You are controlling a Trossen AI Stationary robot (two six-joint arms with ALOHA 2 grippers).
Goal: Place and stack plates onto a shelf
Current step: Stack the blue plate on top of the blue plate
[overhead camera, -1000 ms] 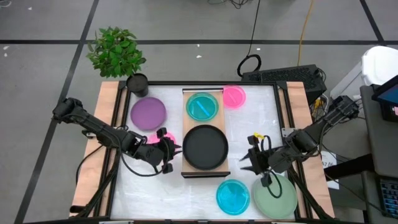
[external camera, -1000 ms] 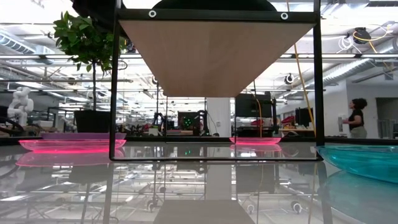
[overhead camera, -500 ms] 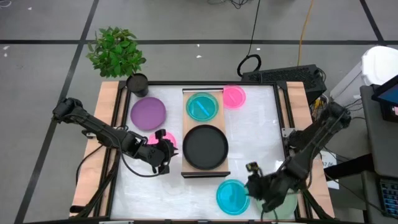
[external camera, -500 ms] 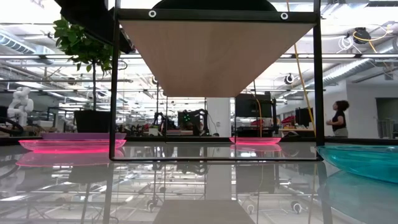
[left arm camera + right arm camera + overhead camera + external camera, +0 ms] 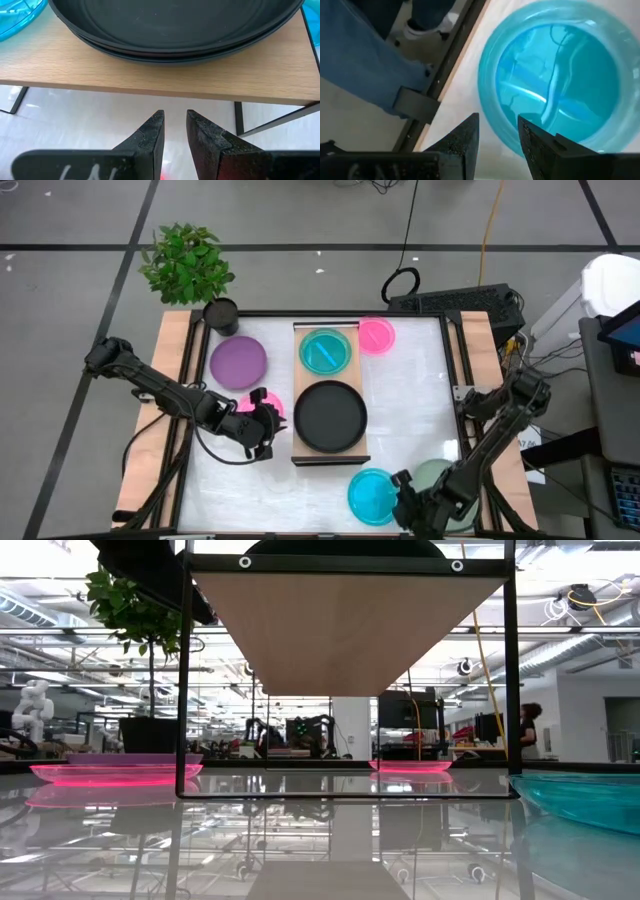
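Observation:
My right gripper (image 5: 405, 502) (image 5: 498, 119) is open, low at the near right of the table. Its fingers stand on either side of the near rim of a translucent cyan plate (image 5: 374, 496) (image 5: 560, 75) that lies flat on the table. Whether they touch it, I cannot tell. My right arm partly hides the sage-green plate (image 5: 440, 478) beside it. My left gripper (image 5: 268, 428) (image 5: 175, 116) is open by a narrow gap. It hovers over a pink plate (image 5: 246, 402) and points at the left edge of the shelf (image 5: 330, 455) (image 5: 150, 75). The shelf carries stacked dark plates (image 5: 330, 416) (image 5: 175, 25) and a cyan plate (image 5: 325, 351).
A purple plate (image 5: 238, 362) and a pink plate (image 5: 377, 334) lie on the far part of the table. A potted plant (image 5: 190, 265) stands at the far left corner. A person's legs (image 5: 360, 50) show just past the near edge. White tabletop lies bare between the shelf and the right rail.
My right gripper has swung from the middle right of the table toward the near edge and down, turning to point at the near cyan plate. My left gripper has drawn back slightly from the shelf. No plate has moved.

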